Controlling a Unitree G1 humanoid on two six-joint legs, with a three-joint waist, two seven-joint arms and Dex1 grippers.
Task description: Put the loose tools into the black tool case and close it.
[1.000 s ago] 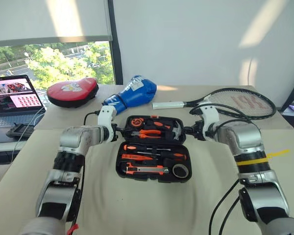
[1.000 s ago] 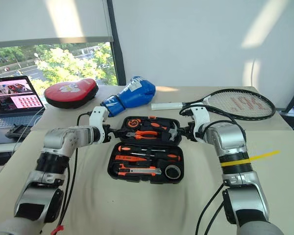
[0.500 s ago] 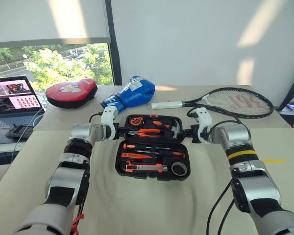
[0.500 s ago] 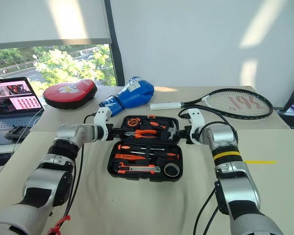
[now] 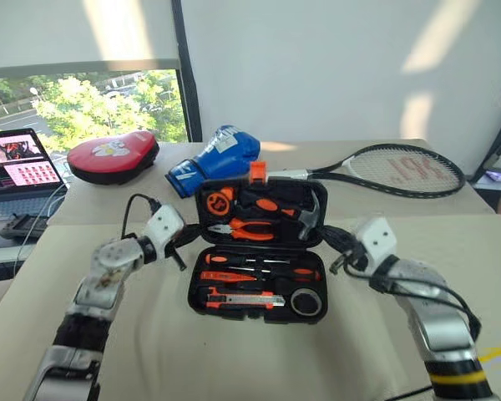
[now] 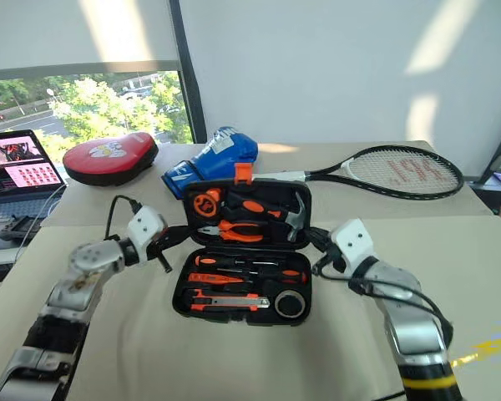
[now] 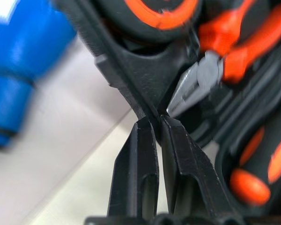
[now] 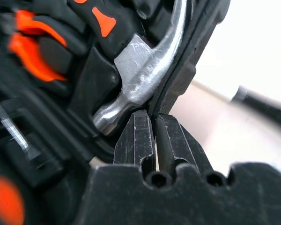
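left gripper [image 7: 152, 126] is pinched tight on the lid's left rim, right gripper [image 8: 153, 123] likewise on the right rim by the hammer [image 8: 145, 70]. so we've got the lid [image 5: 259, 213] of the tool case [image 5: 255, 288] tilted up between both arms, base flat on the table [image 5: 234, 359]. screwdrivers [image 5: 259, 274], knife [image 5: 238, 296] & tape roll [image 5: 305, 302] sit in the base slots. we judge it's stiff plastic, light-ish, but the lid is loaded w/ pliers [image 5: 250, 227] so it'll want to drop. thin rim, grips could slip; best hold at both side edges, evenly.
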